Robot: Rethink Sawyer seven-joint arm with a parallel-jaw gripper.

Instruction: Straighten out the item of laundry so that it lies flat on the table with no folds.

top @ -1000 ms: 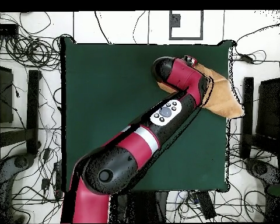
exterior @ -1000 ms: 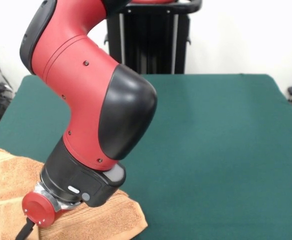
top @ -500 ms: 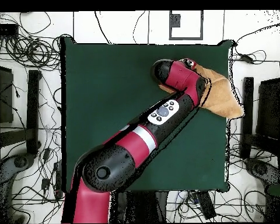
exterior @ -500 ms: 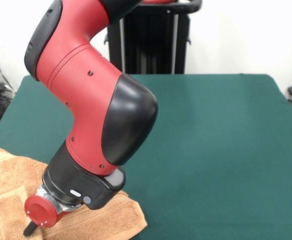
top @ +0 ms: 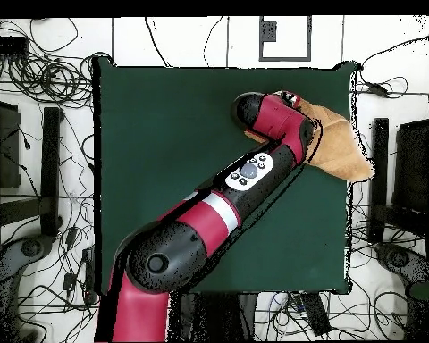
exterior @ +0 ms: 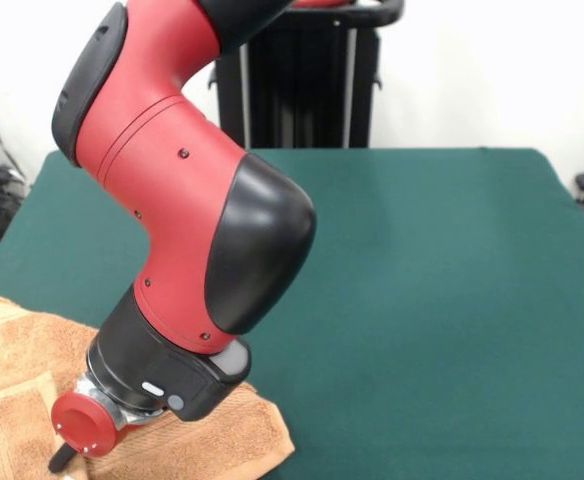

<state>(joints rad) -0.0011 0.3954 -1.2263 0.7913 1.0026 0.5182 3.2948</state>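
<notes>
End effector [exterior: 72, 455]: down low at the towel, right at the bottom-left corner of the front view. Honestly only the red round cap of the wrist and a dark stub under it show up, so I can't tell whether it's gripping or let go.
Towel vs end effector: the towel [exterior: 12, 370] sits directly under and around the wrist, and the dark stub looks like it's pressed into or touching the cloth.
Towel position: orange-tan terry, at a corner of the worktop [exterior: 432, 280]. From overhead, the towel [top: 343, 147] runs out to the worktop's right edge and one corner pokes past it.
Towel shape: not flat. There are raised ridges and a fold line running across it in the front view, and the edge nearest the camera looks doubled over.
Arm: the red and black arm [top: 209, 219] reaches diagonally across the green surface in the overhead view, covering part of the towel.
Worktop: plain dark green cloth [top: 164, 134], bare across the wide middle.
Surroundings: cables [top: 39, 71] lie on the floor around the worktop.
</notes>
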